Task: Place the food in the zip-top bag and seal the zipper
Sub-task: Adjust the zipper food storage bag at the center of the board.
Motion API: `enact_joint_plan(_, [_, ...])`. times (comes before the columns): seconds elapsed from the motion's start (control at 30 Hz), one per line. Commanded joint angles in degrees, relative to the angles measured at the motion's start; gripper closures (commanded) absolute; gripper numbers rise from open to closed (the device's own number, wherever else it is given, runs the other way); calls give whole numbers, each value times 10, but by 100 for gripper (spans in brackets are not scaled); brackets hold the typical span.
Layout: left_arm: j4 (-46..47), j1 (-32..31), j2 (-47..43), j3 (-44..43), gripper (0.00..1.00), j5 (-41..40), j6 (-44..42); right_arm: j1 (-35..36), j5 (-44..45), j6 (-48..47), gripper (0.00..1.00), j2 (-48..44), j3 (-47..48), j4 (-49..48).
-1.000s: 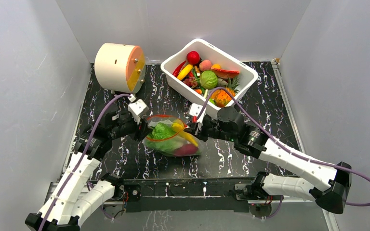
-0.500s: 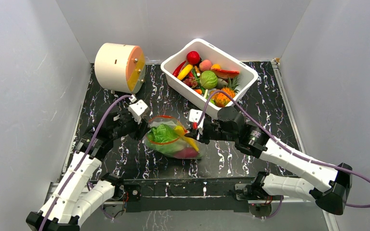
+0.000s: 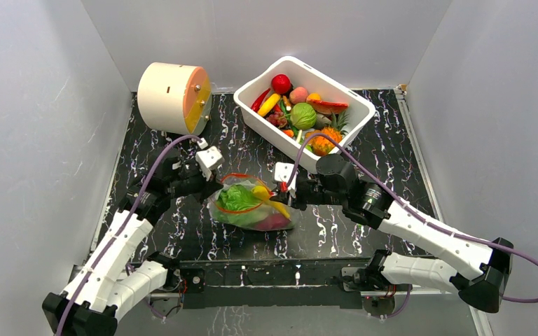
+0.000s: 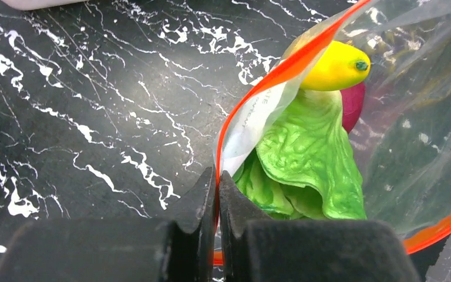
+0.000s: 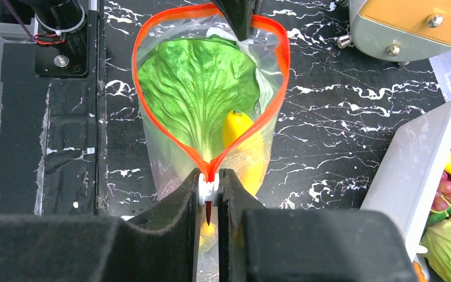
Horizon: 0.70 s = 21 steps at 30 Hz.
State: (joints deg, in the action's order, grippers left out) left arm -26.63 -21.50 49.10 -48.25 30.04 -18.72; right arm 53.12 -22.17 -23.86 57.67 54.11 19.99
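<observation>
The clear zip-top bag [image 3: 252, 210] hangs over the black marbled table between my two grippers, its orange-red zipper [image 5: 152, 35] gaping in a loop. Inside are green leafy greens [image 5: 197, 82], a yellow banana [image 5: 235, 126] and a pink piece [image 4: 352, 104]. My left gripper [image 4: 216, 176] is shut on the zipper strip at the bag's left end. My right gripper [image 5: 208, 176] is shut on the white zipper slider [image 5: 208, 189] at the right end. More food [image 3: 301, 112] fills the white tub.
The white rectangular tub [image 3: 354, 119] stands at the back right, close behind my right arm. A cream cylinder with an orange face [image 3: 174, 98] stands at the back left. Grey walls close in both sides.
The bag's mouth has been drawn a little wider and the left gripper has closed. The right gripper has kept hold of the slider.
</observation>
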Motion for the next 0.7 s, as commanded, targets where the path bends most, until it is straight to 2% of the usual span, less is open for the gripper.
enact_joint_plan(0.0, [-25,-1,-11,-35,100,-8,2,-4,30,19,97,-19,21,-41])
enact_joint_plan(0.2, [-84,-1,-27,-163,100,-28,58,-41,88,50,99,-19,17,-45])
enact_joint_plan(0.47, [-124,0,-14,-149,100,-11,65,-70,73,74,99,-18,9,-79])
enact_joint_plan(0.67, [-93,0,-19,-122,100,-20,86,-71,68,78,93,2,19,-94])
